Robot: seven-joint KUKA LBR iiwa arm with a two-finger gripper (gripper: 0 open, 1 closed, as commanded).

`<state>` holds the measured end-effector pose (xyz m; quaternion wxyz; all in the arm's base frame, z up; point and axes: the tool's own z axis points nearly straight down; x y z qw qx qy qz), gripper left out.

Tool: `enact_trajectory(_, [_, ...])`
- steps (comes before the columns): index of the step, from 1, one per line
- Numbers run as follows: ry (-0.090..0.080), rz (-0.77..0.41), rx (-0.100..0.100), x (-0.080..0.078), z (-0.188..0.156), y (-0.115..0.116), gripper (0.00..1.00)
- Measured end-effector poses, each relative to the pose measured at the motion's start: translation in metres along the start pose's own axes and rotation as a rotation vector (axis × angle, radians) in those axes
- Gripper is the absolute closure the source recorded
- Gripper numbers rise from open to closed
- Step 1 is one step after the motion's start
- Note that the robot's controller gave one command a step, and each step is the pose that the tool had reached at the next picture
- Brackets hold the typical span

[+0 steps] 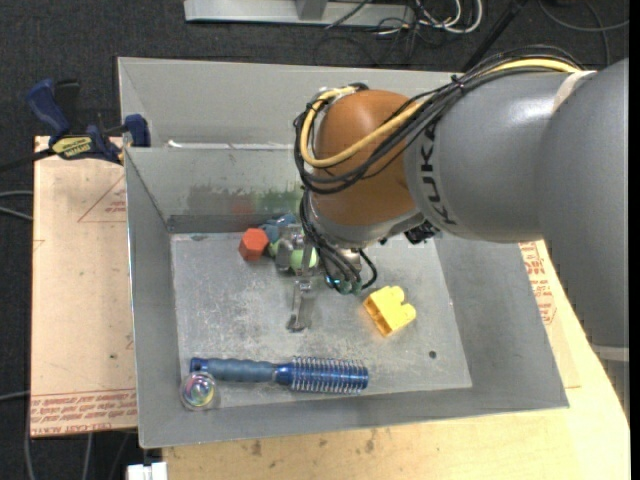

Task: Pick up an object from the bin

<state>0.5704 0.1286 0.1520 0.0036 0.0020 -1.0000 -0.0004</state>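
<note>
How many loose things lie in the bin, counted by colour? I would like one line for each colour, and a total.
orange-red block: 1
yellow block: 1
blue brush: 1
clear shiny ball: 1
green and blue thing, partly hidden, kind unclear: 1
Total: 5

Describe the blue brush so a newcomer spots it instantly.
Take the grey metal bin, then the lower edge of its floor in the view. The blue brush lies flat along it: the only long, bristled thing, beside a small round glassy ball.
</note>
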Motion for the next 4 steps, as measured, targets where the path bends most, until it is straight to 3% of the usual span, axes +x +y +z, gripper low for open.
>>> enact_trajectory(1, [0.003,-0.144,0.001,0.074,0.073,0.024,0.00])
enact_trajectory(2, [-0.005,-0.140,0.000,0.070,0.070,0.023,1.00])
enact_trajectory(3, [-0.014,-0.142,-0.002,0.068,-0.014,0.040,1.00])
enact_trajectory(4, [-0.015,-0.156,-0.001,0.079,-0.082,0.045,1.00])
